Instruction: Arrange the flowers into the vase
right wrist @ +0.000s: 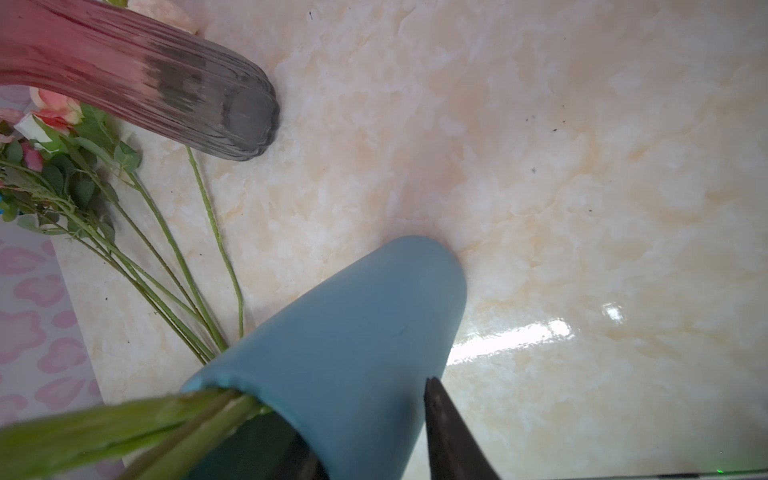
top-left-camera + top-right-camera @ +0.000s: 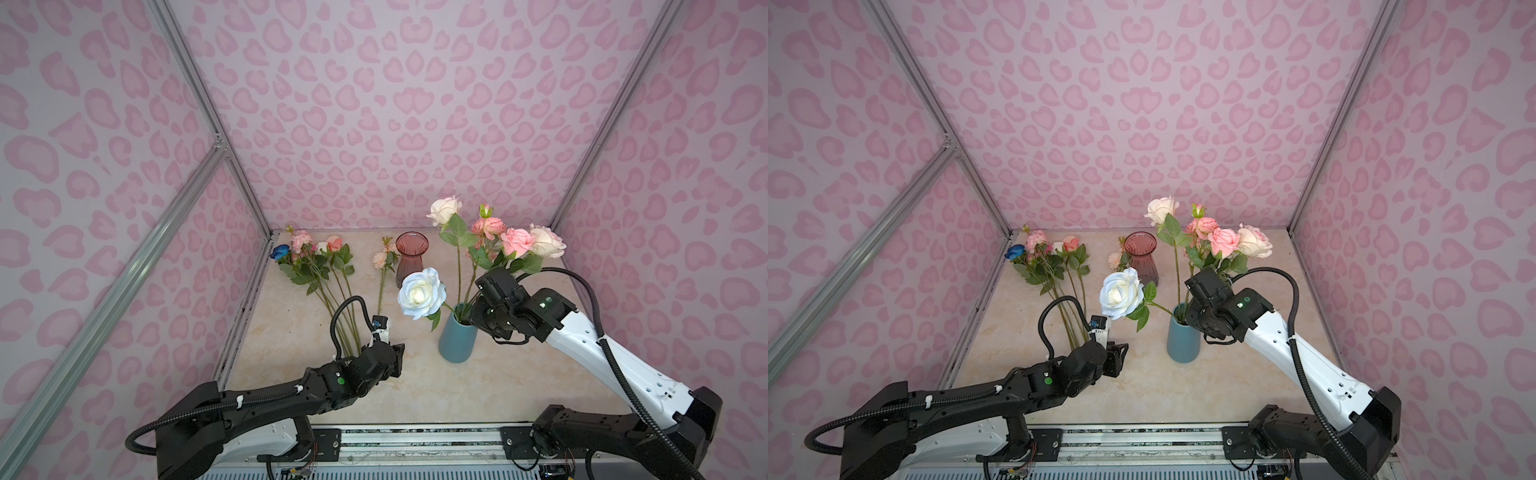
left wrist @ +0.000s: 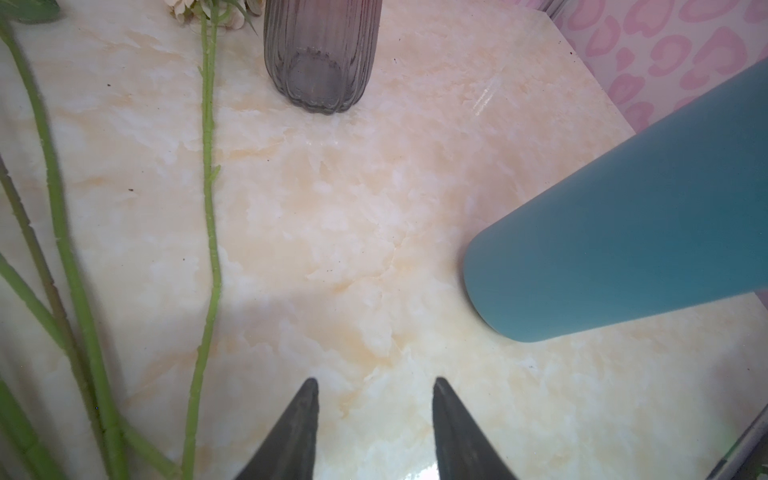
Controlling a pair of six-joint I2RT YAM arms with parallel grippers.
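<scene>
Step in hand: insertion. Your right jaws sit at the mouth of the vase (image 2: 456,338), mid-surface, beside the standing flowers (image 2: 517,243); whether they grip anything cannot be told. Your left jaws are part open and empty. The next move, as judged, is a clean pick from the loose flowers (image 2: 318,264) along the left edge.

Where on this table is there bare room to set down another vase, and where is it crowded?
Bare: the wide stretch of table between the blue vase and the right wall, and the front strip before that vase. Crowded: the left side, where loose flowers lie, up to the pink vase.
</scene>
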